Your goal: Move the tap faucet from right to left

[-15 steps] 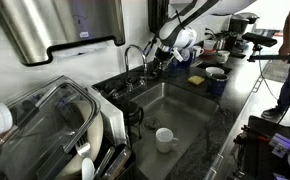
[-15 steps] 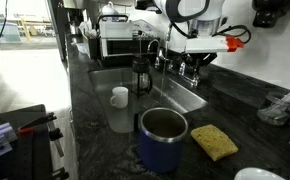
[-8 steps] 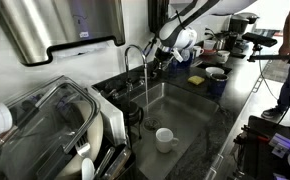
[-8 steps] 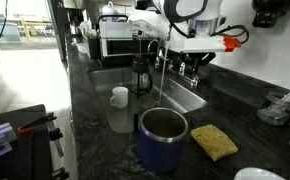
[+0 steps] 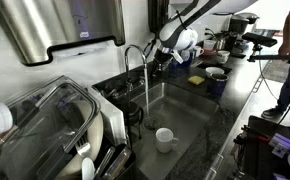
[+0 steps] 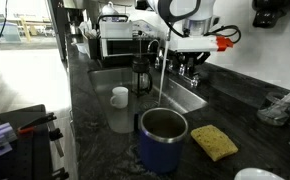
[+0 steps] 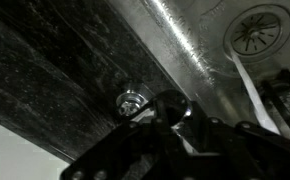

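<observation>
- Pincer [image 5: 162, 58] down low at the back of the sink. The wrist view shows only dark, blurred finger shapes, but it's open a narrow gap; I cannot tell whether it's gripping anything.
- Just beside the pincer stands the tap faucet [image 5: 132, 50], its chrome arch rising and curling out over the basin. Whether they touch, I can't make out.
- Right under the pincer in the wrist view there's a small chrome fitting [image 7: 132, 101] set in the dark stone surface [image 7: 45, 70].
- And the water's on! A stream [image 5: 146, 88] drops from the spout into the sink [image 5: 190, 105].
- Further out from the pincer, a white cup [image 5: 165, 138] sits on the basin floor.
- Well away from it, a yellow sponge [image 5: 196, 80] lies on the surface.
- The danger: swing that spout and the stream sweeps with it, and past the rim it floods the surface. Slick wet chrome could also slip the fingers, or a nudged handle could change the flow.
</observation>
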Tool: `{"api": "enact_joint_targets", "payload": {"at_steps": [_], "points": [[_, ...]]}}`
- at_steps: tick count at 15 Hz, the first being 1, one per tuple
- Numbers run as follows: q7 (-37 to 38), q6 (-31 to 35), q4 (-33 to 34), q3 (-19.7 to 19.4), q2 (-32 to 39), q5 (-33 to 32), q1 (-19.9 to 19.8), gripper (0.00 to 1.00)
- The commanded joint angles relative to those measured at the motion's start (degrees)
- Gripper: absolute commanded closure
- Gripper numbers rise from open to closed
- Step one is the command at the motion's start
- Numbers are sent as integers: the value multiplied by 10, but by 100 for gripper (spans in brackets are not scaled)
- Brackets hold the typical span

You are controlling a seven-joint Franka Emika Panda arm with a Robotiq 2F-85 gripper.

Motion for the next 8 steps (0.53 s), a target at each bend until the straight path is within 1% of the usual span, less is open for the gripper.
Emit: {"api": "enact_joint_targets", "payload": {"at_steps": [1,2,3,5,6,7,8], "points": [[-4,-24,-76,18,-65,5,-2,41],[-1,-22,-86,18,-75,4,0,33],[6,-18,-97,13,-87,2,4,27],[30,-3,-114,-2,-102,-12,18,11],[52,19,-132,-13,-117,-20,28,5],[77,47,-149,-24,-131,-32,38,0],[103,75,-165,-34,-148,-45,45,0]]}}
